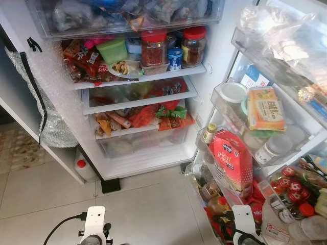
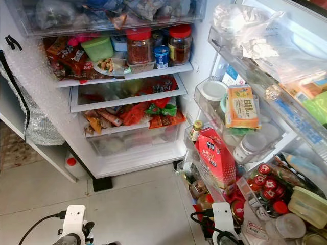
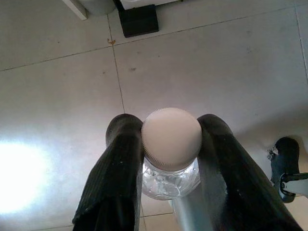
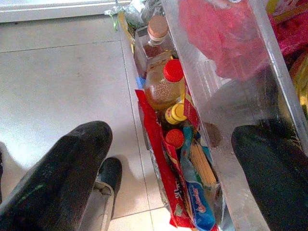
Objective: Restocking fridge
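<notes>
The fridge stands open before me, its shelves [image 1: 140, 77] crowded with jars, tubs and snack packets. Its door [image 1: 232, 97] swings out on the right, with racks full of boxes, bottles and a red bag [image 1: 232, 159]. My left gripper [image 3: 169, 129] hangs low over the floor tiles, shut on a clear bottle with an off-white ribbed cap [image 3: 171, 137]. My right gripper [image 4: 168, 139] is open and wide apart, low beside the door's bottom rack [image 4: 226, 139], where sauce bottles and packets stand. Both white wrists [image 1: 94, 224] [image 1: 244, 220] show at the lower edge of the eye views.
Pale floor tiles [image 1: 148, 206] stretch between me and the fridge. A white jug with a red cap [image 1: 80, 166] stands on the floor at the fridge's left corner, beside bubble wrap [image 1: 48, 122]. A black foot [image 1: 109, 185] sits under the fridge front.
</notes>
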Robot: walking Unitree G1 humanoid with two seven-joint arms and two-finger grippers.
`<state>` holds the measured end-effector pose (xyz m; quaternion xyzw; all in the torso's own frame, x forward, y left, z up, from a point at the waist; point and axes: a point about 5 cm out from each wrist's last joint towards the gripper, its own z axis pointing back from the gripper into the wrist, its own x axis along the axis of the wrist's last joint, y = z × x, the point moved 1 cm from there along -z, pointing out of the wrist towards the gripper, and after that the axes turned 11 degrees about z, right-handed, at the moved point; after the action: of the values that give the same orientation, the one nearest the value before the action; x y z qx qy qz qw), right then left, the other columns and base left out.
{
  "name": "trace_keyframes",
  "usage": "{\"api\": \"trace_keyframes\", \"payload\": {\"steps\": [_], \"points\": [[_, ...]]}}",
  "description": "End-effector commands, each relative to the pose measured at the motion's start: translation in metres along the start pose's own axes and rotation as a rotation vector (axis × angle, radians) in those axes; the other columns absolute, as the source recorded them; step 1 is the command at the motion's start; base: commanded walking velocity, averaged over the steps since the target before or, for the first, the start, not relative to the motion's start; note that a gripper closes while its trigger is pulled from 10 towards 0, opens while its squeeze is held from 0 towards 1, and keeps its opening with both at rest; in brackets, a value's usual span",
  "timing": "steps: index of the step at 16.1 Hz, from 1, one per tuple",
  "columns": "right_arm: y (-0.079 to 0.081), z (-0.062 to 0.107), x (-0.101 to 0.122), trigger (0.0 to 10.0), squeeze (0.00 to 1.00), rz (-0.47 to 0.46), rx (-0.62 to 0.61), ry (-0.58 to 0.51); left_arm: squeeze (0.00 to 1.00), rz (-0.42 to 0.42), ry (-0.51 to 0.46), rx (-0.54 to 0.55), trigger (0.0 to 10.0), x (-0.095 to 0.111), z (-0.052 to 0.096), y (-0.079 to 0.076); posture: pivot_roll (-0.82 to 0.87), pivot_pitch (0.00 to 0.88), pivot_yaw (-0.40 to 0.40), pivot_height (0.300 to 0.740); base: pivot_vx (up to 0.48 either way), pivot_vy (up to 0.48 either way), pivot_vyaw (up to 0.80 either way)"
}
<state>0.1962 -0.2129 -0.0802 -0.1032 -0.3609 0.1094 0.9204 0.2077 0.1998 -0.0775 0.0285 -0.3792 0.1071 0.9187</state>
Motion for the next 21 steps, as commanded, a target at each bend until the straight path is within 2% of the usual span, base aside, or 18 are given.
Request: {"api": "trace_keyframes", "payload": {"steps": [1,8,21], "points": [[-0.0012,0.0015,-0.0068,10.0,0.00,-0.009,-0.010,0.029,0.00,0.001,0.010,-0.003,10.0,-0.0049,0.0014,0.0002,-0.08,0.146,-0.008,0.740,0.000,0.000,0.00],[0.0029,0.0021,-0.0089,10.0,0.00,-0.008,0.004,0.039,0.00,0.004,-0.008,-0.011,10.0,-0.0044,0.0018,-0.0034,-0.07,0.139,-0.011,0.740,0.000,0.000,0.00],[0.0076,0.0035,-0.0137,10.0,0.00,-0.013,0.029,0.055,0.00,0.008,-0.018,-0.015,10.0,-0.0012,0.0009,-0.0049,-0.08,0.143,-0.015,0.740,0.312,0.000,0.00]]}}
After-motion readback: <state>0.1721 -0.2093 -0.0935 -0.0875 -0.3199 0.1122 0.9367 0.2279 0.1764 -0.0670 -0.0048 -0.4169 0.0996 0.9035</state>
